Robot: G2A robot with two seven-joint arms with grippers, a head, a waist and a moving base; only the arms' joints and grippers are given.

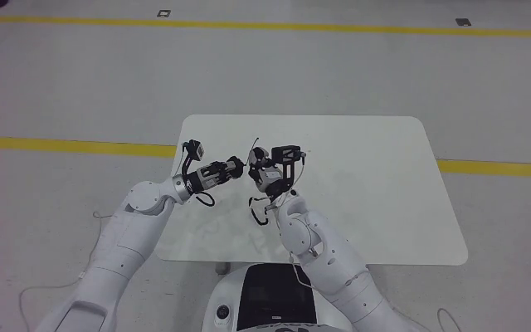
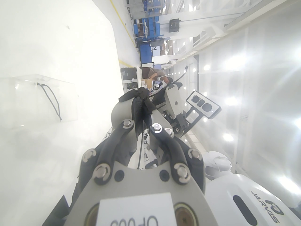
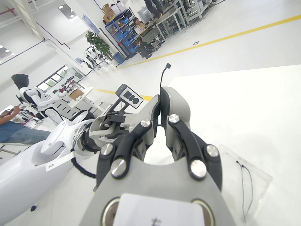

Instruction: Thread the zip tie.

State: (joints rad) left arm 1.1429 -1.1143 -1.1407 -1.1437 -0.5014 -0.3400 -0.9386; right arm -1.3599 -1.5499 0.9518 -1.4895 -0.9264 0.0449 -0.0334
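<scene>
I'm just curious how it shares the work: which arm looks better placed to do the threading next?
Probably the left. The right gripper is shut on the zip tie, its head sticking out, so the left gripper close beside it seems freer to do the feeding.

White floor (image 1: 83, 83), yellow floor lines (image 1: 249, 26), blue shelving (image 3: 120, 32), potted plant (image 3: 96, 41), bright ceiling lights (image 2: 231, 101)

1. You have one table (image 1: 390, 199).
2. You have two grippers over it: the left gripper (image 2: 140, 95) and the right gripper (image 3: 160, 99).
3. You can count three black zip ties: one held zip tie (image 3: 161, 83) pinched in the right gripper, and two loose zip ties (image 3: 244, 189) lying in the tray.
4. You have one clear tray (image 3: 262, 177) resting on the table.
</scene>
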